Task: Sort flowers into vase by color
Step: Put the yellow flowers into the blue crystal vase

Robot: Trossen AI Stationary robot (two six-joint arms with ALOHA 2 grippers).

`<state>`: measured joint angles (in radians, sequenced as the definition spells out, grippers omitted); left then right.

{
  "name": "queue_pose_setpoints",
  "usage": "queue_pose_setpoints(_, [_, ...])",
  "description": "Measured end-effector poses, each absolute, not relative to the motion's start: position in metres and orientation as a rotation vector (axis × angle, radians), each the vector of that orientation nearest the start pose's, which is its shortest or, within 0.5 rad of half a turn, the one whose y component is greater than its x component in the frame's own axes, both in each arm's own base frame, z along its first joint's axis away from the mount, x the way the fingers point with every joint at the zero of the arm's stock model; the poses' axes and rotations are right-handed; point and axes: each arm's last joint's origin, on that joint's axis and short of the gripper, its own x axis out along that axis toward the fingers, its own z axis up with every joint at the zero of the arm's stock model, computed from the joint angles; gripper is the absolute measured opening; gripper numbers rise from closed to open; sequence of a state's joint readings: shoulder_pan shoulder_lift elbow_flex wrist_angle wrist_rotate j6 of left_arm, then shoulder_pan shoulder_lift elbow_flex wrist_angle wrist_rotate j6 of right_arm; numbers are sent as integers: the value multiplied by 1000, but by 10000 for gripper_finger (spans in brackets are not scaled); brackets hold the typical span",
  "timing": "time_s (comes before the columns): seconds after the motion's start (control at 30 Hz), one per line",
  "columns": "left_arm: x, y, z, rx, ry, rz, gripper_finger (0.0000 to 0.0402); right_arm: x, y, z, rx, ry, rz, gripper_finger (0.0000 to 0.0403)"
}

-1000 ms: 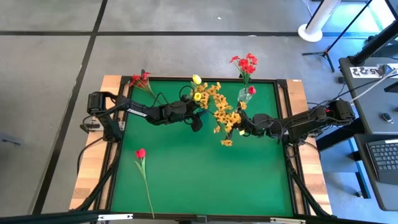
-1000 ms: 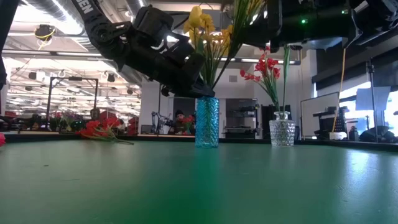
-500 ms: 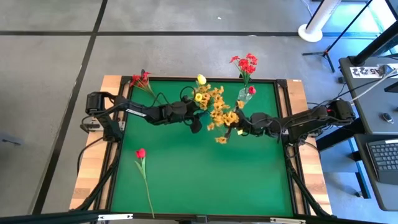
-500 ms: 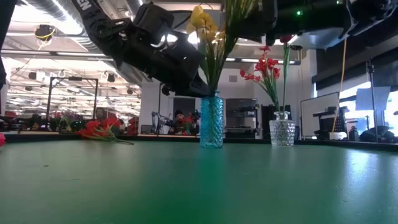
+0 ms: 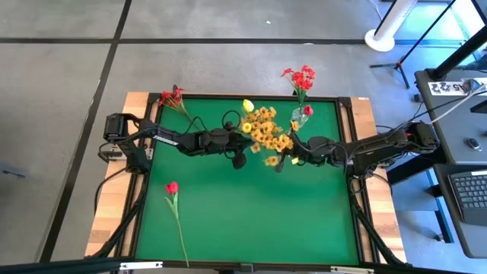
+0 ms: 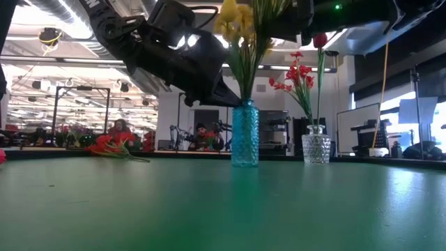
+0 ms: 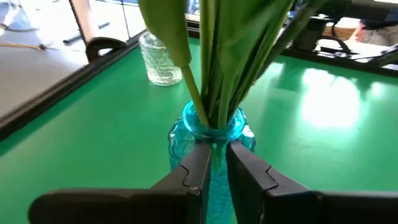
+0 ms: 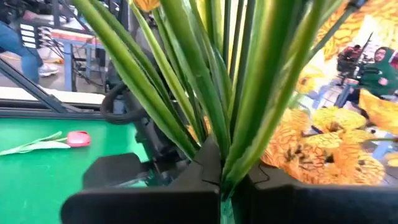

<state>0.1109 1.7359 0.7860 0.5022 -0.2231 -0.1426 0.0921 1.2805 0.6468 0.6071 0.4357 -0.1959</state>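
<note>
blue glass vase (image 6: pixel 244 143) stands mid-table with yellow flowers (image 5: pixel 268 135) in it. left gripper (image 7: pixel 215 163) has its fingers nearly shut in front of the vase neck. right gripper (image 8: pixel 222 177) is clamped on the yellow stems, feeding them in. next comes letting go. one red tulip (image 5: pixel 173 187) lies well apart; contact at the vase neck is unclear.

Even, bright overhead lighting; glare patch on green table (image 7: pixel 336 99) in left wrist view. Right wrist foreground stems (image 8: pixel 205 93) blurred.
</note>
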Motion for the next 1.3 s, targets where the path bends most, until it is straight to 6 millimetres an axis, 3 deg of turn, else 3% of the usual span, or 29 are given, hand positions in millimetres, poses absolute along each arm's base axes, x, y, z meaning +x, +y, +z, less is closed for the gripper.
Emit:
queue_pose_setpoints(0.57, [339,41,157,-154,422,321,31,273,11,240,-162,190,-378,3])
queue_pose_setpoints(1.1, [337,41,159,-144,426,358,32,273,11,239,-128,190,-383,3])
queue_pose_setpoints(1.2, [329,41,154,-133,515,386,32,272,11,239,-114,192,-384,3])
queue_pose_setpoints(1.3, [324,42,168,-119,504,433,44,272,11,238,-107,194,-381,3])
